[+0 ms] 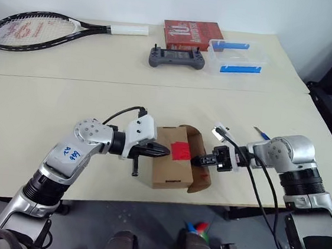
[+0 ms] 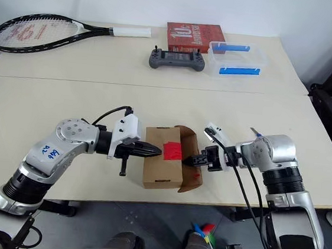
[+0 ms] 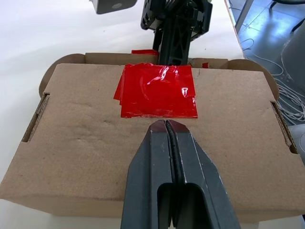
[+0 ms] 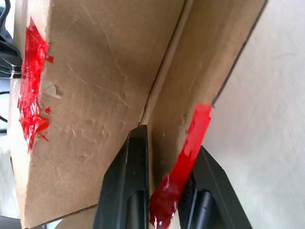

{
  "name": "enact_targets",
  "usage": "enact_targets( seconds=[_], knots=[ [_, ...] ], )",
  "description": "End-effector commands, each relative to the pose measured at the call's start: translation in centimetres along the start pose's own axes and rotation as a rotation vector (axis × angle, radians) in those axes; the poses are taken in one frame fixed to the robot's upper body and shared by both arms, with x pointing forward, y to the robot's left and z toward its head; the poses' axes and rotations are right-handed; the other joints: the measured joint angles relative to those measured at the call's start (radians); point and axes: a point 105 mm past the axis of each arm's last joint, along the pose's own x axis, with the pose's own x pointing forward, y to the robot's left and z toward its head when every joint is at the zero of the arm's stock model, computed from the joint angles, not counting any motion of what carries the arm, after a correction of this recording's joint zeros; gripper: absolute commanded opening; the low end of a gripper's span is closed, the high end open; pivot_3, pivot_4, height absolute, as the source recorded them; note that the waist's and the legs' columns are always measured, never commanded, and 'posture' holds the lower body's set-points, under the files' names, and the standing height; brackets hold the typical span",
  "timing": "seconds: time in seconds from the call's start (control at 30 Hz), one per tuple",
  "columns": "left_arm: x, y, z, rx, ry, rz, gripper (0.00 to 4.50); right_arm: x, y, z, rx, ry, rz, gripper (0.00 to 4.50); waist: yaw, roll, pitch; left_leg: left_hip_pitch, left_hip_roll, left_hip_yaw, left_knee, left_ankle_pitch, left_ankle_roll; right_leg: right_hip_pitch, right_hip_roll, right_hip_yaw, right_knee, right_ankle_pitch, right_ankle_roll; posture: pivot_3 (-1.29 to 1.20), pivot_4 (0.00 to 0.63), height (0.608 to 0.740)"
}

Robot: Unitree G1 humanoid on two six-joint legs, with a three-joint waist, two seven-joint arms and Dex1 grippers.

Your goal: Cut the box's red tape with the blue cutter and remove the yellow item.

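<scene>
Box [image 1: 170, 171]: brown carton at the near edge of the surface [image 1: 96, 105], one flap [image 1: 200, 164] folded out. Red tape [image 3: 158, 90]: on the box top. Left gripper [image 3: 165, 125]: fingers closed, empty, tips pressing the box top just beside the tape. Right gripper [image 4: 164, 157]: fingers parted at the open flap, a tape strip between them.

Two beige tables [image 1: 49, 100] pushed together. Far one has a racket [image 1: 39, 28] upper left, a gray controller [image 1: 177, 58] top middle, a red box [image 1: 192, 34] and a clear container [image 1: 237, 56] beside it. Near one has the carton [image 1: 170, 169] at lower center, cutter [image 1: 262, 133] off right.
</scene>
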Motion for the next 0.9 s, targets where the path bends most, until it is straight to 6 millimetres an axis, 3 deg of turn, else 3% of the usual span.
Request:
enact_targets(
  seconds=[0.03,0.1,0.4,0.63,0.77,0.9],
  knots=[
    [0.2,-0.3,-1.0,-0.024,0.034,-0.005,0.00,1.0,-0.8,-1.6,0.031,0.067,-0.015,0.33,0.000,0.000,0.000,0.000,0.000,0.000,0.000,0.000,0.000,0.000,0.000,0.000,0.000,0.000,0.000,0.00,0.150,0.740],
    [0.2,-0.3,-1.0,-0.025,0.034,-0.004,0.00,0.9,-0.8,-1.7,0.029,0.072,-0.017,0.02,0.000,-0.002,-0.002,0.000,0.000,0.000,0.000,0.000,0.000,0.000,0.000,0.000,0.000,0.000,0.000,0.00,0.150,0.740],
    [0.7,-0.3,-0.9,-0.038,-0.013,0.010,0.00,-0.7,-0.1,-0.3,0.029,0.048,-0.045,0.02,0.002,-0.003,-0.002,0.001,0.000,0.000,0.000,0.000,0.000,0.001,0.000,0.000,0.000,0.000,0.000,0.00,0.150,0.740],
    [2.9,0.2,-0.1,-0.030,-0.107,0.026,0.00,-4.6,0.7,1.0,0.033,0.048,-0.134,0.02,0.026,-0.002,-0.001,-0.002,0.000,-0.001,0.001,0.000,0.000,0.000,0.000,0.000,-0.001,0.000,0.000,0.00,0.150,0.740],
    [5.2,-0.7,0.6,-0.045,-0.191,0.012,0.00,-7.9,1.5,2.6,-0.006,0.024,-0.207,0.02,0.028,-0.001,-0.001,-0.003,-0.001,-0.001,0.001,0.000,0.000,0.000,0.000,-0.001,-0.002,0.000,0.000,0.00,0.150,0.740],
    [6.7,-0.8,1.3,-0.044,-0.237,0.034,0.00,-9.6,2.1,2.8,-0.036,0.045,-0.256,0.02,0.025,-0.001,-0.001,-0.003,0.000,-0.001,-0.001,0.000,0.000,-0.001,0.000,-0.001,-0.003,0.000,0.000,0.00,0.150,0.740]
  ],
)
